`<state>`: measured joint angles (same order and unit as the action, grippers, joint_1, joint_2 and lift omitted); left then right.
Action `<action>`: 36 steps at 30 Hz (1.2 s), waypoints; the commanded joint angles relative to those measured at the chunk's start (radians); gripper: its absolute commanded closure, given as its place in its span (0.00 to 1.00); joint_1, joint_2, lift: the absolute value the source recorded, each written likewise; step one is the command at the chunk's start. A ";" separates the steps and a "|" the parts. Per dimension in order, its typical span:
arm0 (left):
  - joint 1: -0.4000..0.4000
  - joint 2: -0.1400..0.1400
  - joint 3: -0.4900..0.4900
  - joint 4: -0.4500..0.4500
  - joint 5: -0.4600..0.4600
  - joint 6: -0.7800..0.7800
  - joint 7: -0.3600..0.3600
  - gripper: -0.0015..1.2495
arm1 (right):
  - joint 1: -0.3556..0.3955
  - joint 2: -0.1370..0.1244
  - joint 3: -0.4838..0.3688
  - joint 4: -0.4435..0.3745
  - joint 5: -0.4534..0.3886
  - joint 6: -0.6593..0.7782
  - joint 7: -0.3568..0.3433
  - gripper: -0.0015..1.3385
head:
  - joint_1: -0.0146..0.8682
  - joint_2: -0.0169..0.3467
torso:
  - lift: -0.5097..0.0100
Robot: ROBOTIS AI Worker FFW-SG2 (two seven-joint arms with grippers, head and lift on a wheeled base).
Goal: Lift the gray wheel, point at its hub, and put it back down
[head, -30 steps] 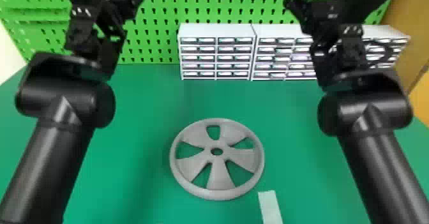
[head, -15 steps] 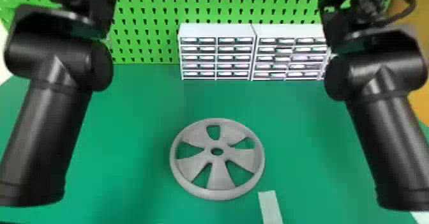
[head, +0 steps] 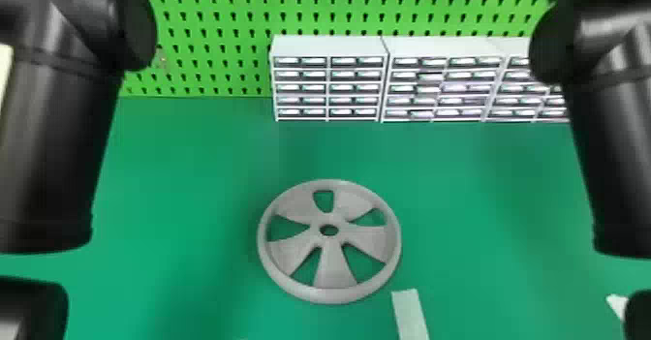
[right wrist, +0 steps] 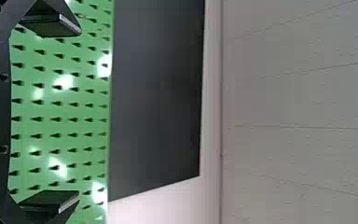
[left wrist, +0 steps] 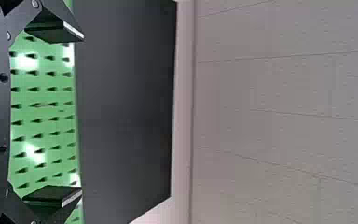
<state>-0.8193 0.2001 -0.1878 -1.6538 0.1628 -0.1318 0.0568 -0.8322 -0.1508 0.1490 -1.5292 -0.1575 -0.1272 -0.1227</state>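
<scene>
The gray wheel (head: 335, 271) is laid flat on the green table (head: 193, 179), its hub (head: 329, 218) turned up and pierced by a round hole. Just beside its near right edge, a pale strip (head: 410, 315) is placed. The wheel is flanked, well apart, by the left arm (head: 58, 135) and the right arm (head: 615, 145). The left gripper (left wrist: 81, 114) is opened wide, as is the right gripper (right wrist: 79, 112). Behind the wheel, white drawer units (head: 329, 48) are lined up before a green pegboard (head: 218, 19).

Room between the 2 arms (head: 58, 145) — drawer cabinets (head: 332, 46) block behind.
</scene>
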 commanded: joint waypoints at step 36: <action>-0.261 0.064 -0.058 -0.049 -0.039 0.024 0.052 0.08 | -0.265 -0.073 -0.002 -0.166 0.045 0.106 -0.052 0.06 | 0.80 0.18 | 0.81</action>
<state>-1.0764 0.2633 -0.2423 -1.7028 0.1331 -0.1115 0.1042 -1.0880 -0.2170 0.1483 -1.6799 -0.1212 -0.0331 -0.1703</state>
